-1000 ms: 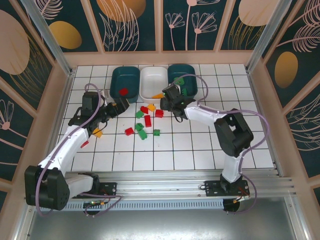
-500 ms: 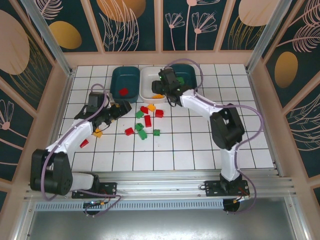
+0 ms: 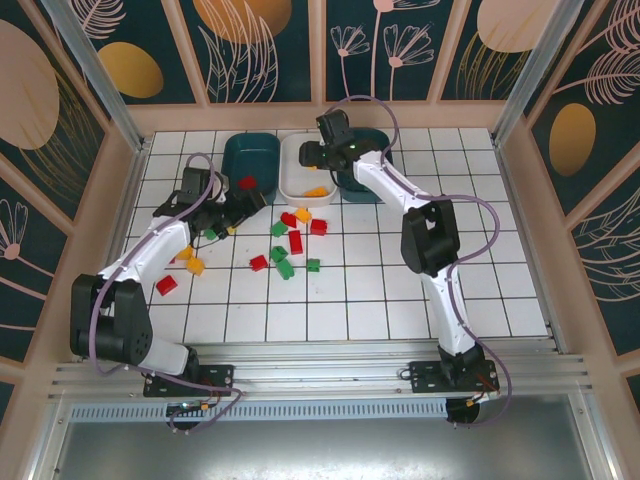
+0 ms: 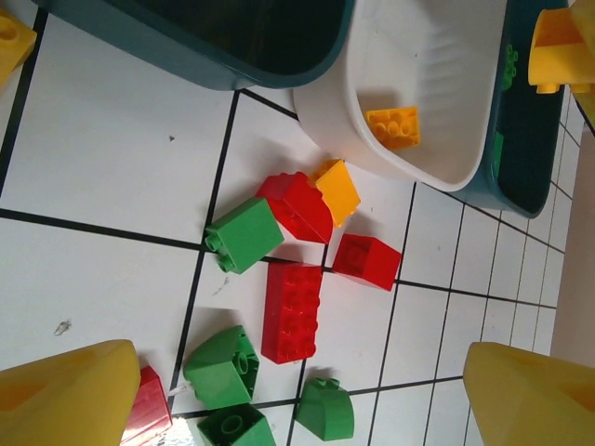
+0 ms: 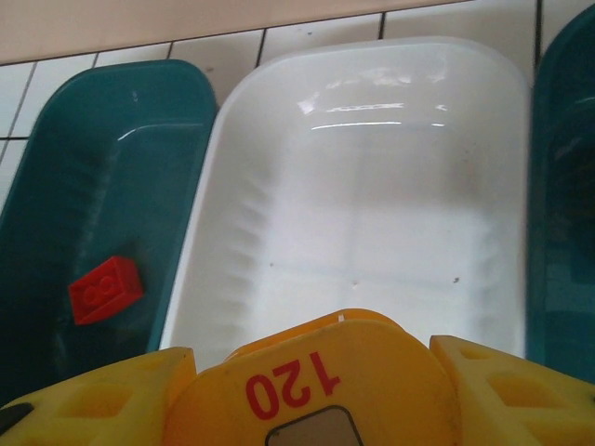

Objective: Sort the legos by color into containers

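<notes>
Left gripper (image 3: 243,206): jaws wide, nothing between them. Fingertips (image 4: 65,395) stand either side of the loose pile (image 3: 290,237), touching no brick that I can see.
Why there: well above the pile, just in front of the trays. Reads as lining up a pick. The long red brick (image 4: 293,311) lies mid-gap, so it's the likely target.
Right gripper (image 3: 306,156): over the white tray (image 3: 297,180), camera looking down into it. Jaws are part open, most likely clamping a yellow-orange piece, which blocks part of the wrist view.
Why there: my guess is a drop of a yellow-orange piece, as that tray already has an orange brick (image 4: 393,127).
Trays: three in a row at the far side, close together. Left teal tray (image 3: 250,155) has one red brick (image 5: 105,289). Right teal tray (image 4: 525,158) has green bricks (image 4: 509,65) and sits partly under the right arm.
Loose bricks: red, green and one orange, clustered near the white tray. A stray orange (image 3: 195,267) and a stray red (image 3: 166,285) lie beside the left arm.
Progress: early, with most bricks on the table.
Risk: the cluster is tight, so wide jaws may nudge neighbours.
</notes>
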